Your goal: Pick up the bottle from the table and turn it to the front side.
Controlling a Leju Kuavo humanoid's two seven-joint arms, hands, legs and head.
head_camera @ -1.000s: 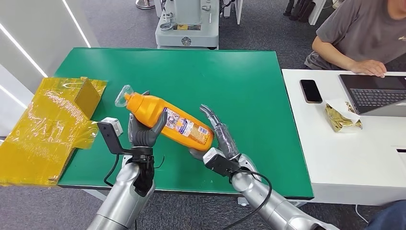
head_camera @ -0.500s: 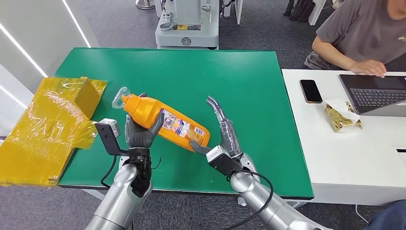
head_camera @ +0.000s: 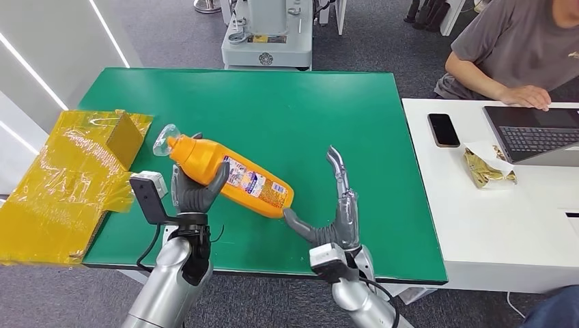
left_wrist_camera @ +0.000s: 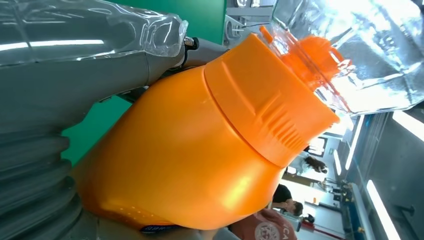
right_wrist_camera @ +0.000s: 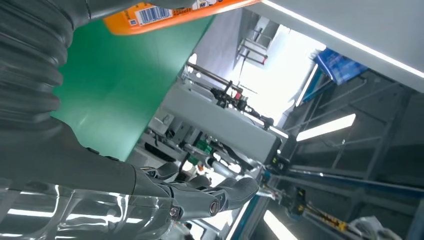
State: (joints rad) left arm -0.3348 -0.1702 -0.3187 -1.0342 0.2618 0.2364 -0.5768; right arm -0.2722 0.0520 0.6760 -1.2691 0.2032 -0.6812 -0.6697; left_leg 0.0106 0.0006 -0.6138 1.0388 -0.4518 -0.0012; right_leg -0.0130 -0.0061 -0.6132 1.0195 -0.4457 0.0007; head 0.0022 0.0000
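An orange bottle (head_camera: 229, 176) with a printed label and a clear cap cover hangs tilted over the green table (head_camera: 287, 116), cap toward the far left. My left hand (head_camera: 194, 191) grips it around the upper body; up close the orange shoulder and ribbed cap (left_wrist_camera: 270, 105) show beside the grey thumb. My right hand (head_camera: 334, 212) stands open just right of the bottle's base, fingers straight and pointing away from me, thumb reaching toward the base. The labelled base (right_wrist_camera: 150, 12) shows in the right wrist view past the ribbed cover.
A yellow plastic-wrapped box (head_camera: 72, 174) lies on the table's left edge. A white desk (head_camera: 498, 212) on the right carries a phone (head_camera: 444, 130), a laptop (head_camera: 539, 133) and a snack packet (head_camera: 488, 167); a person (head_camera: 519, 55) sits there. A grey machine base (head_camera: 266, 41) stands beyond the table.
My right hand has risen and shifted to the right, fingers straightening upward. My left hand has carried the bottle slightly left and nearer me.
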